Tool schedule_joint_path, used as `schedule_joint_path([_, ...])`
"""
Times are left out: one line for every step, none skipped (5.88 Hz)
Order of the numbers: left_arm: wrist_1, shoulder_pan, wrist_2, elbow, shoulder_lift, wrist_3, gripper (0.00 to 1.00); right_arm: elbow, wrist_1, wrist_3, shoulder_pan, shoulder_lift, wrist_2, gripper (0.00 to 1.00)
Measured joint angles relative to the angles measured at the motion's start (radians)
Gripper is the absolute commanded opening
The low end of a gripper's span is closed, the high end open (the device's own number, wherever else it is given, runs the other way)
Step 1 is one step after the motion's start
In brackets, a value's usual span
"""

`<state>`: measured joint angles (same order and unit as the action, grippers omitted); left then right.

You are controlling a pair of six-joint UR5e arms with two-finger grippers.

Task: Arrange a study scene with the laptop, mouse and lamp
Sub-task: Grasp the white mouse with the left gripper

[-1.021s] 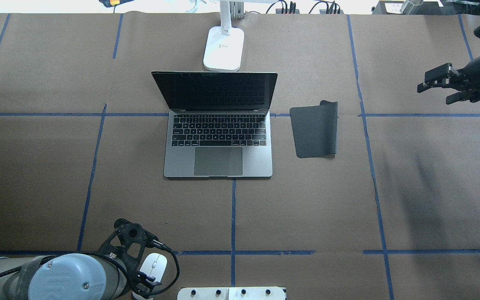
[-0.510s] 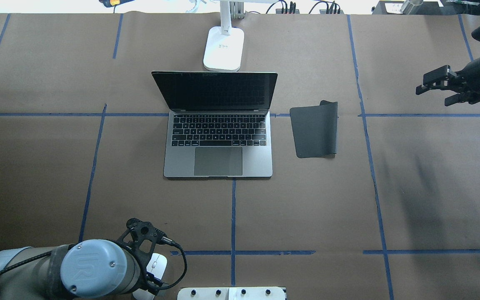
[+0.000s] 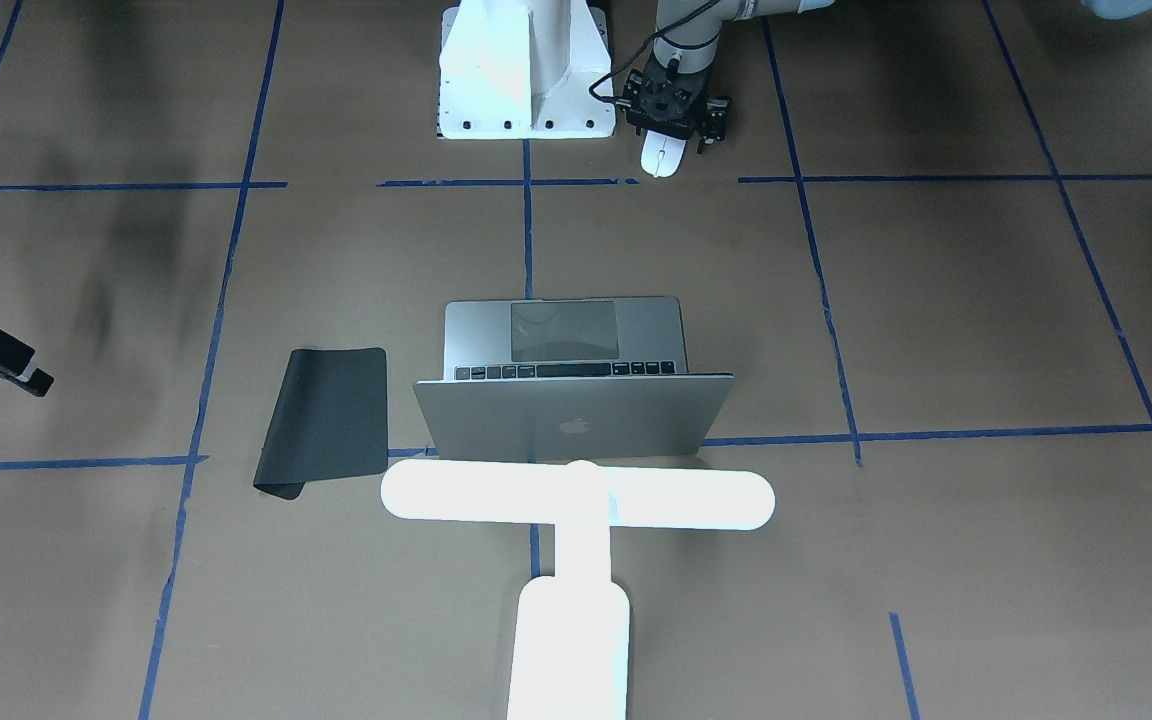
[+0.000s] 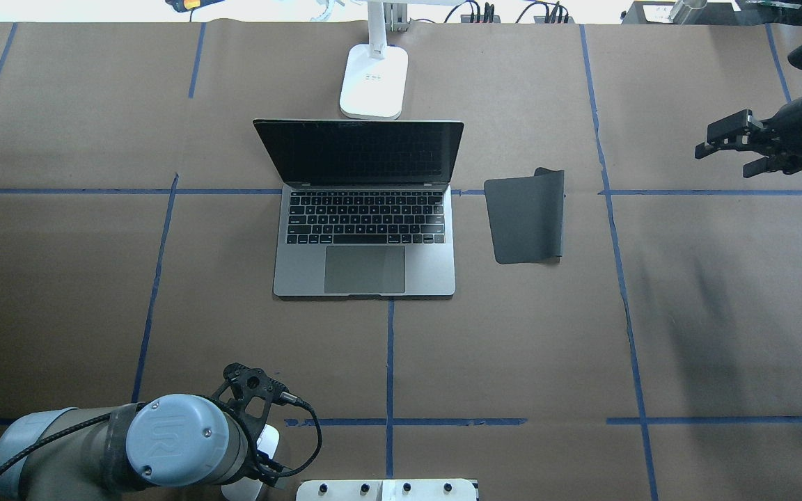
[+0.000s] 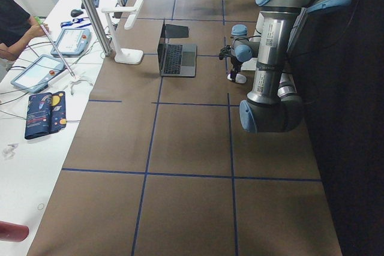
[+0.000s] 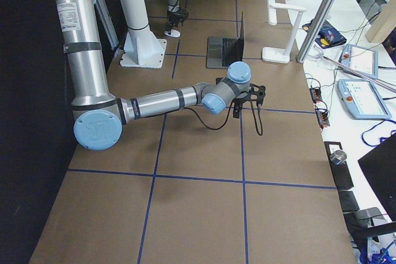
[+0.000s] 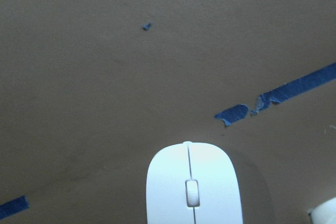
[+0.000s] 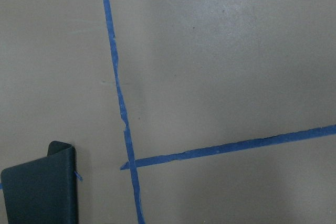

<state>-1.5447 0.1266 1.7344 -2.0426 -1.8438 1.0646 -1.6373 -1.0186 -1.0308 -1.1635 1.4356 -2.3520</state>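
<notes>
brown paper tabletop (image 4: 60, 292) with blue tape lines. laptop (image 4: 365, 250) sits open in the middle, screen dark. lit white lamp (image 3: 576, 497) stands right behind the lid, bar head over it. black mouse pad (image 4: 526, 219) lies just to the laptop's right with one corner curled up. right hand (image 4: 721, 158) hangs open off at the far right edge. left hand (image 3: 678, 128) looks open, directly over the mouse (image 7: 193, 182), which lies by the robot's white pedestal (image 3: 521, 70), well apart from the laptop
</notes>
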Motion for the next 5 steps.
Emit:
schedule_joint_path([-0.001, -0.001, 0.0, 0.011, -0.009, 0.002, 1.0, -0.001, 0.0, 0.0, 0.0, 0.001, 0.0, 1.0])
schedule_joint_path([-0.001, -0.002, 0.001, 0.017, -0.013, 0.002, 0.91, -0.001, 0.0, 0.0, 0.001, 0.002, 0.0, 1.0])
schedule_joint_path([-0.002, -0.002, 0.001, 0.019, -0.013, 0.002, 0.78, -0.003, 0.0, 0.0, 0.001, 0.004, 0.0, 1.0])
schedule_joint_path([-0.002, -0.001, 0.001, 0.019, -0.013, 0.002, 0.58, -0.008, 0.0, 0.0, 0.001, 0.007, -0.001, 1.0])
schedule_joint_path([-0.002, -0.001, 0.001, 0.019, -0.012, 0.002, 0.23, -0.013, 0.0, 0.0, 0.002, 0.011, -0.001, 1.0])
